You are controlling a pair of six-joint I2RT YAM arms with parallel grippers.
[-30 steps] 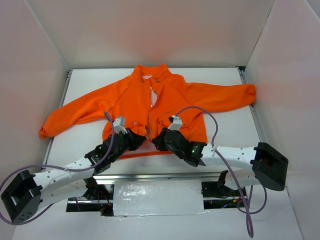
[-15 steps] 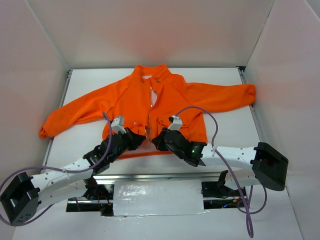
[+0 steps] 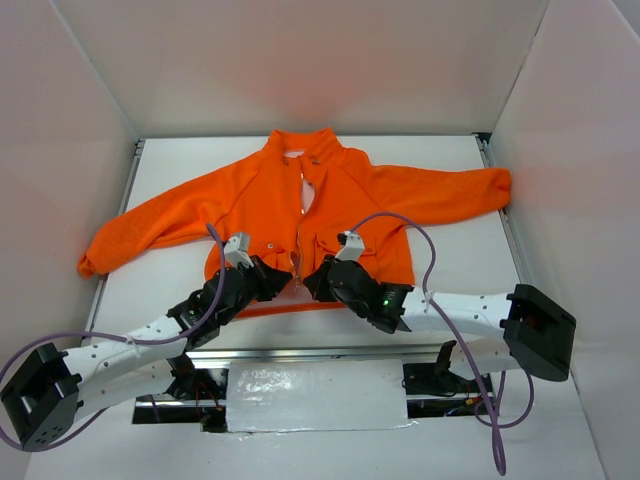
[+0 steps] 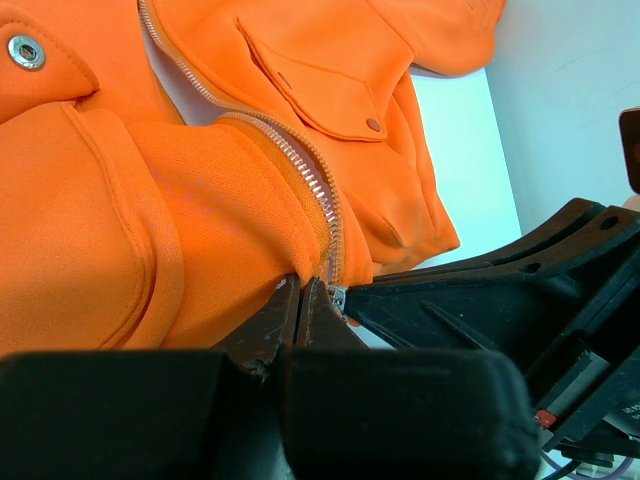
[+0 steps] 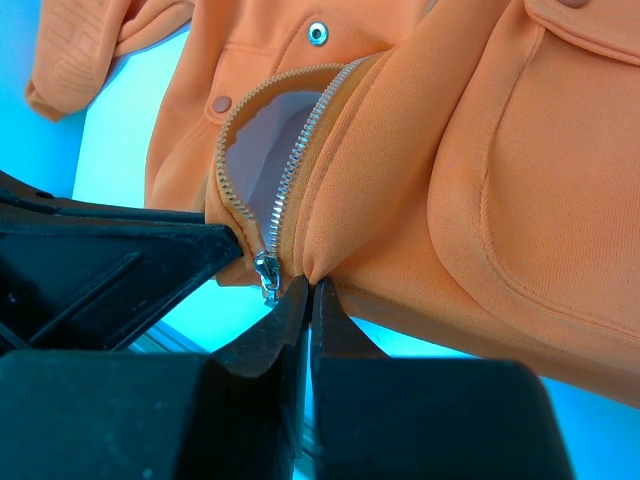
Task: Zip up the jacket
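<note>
Overall, you have the jacket lying front-up on the flat white table in the centre of the top view. Its collar is toward the upper edge, its sleeves are spread to left and right, and its hem is toward the bottom of the frame. The cloth is bright orange fleece, matte and softly napped, with a plain, smooth hem.

Both arms reach in from the bottom of the top view and meet at the hem's centre. The left gripper has its black fingers pressed together, with a fold of orange hem fabric pinched between them just beside the foot of the zipper. The right gripper is likewise closed tight on a bunched fold of hem on the opposite side of the opening. The two grippers sit close together, each showing as a dark angular body in the other's wrist view.

The zipper has pale metallic teeth on light tape. Its two rows bow apart above the hem, with a pale surface showing between them. A small silver pull hangs at the lower end, just beside the right fingers.

A stitched pocket flap carries a small round orange snap.
</note>
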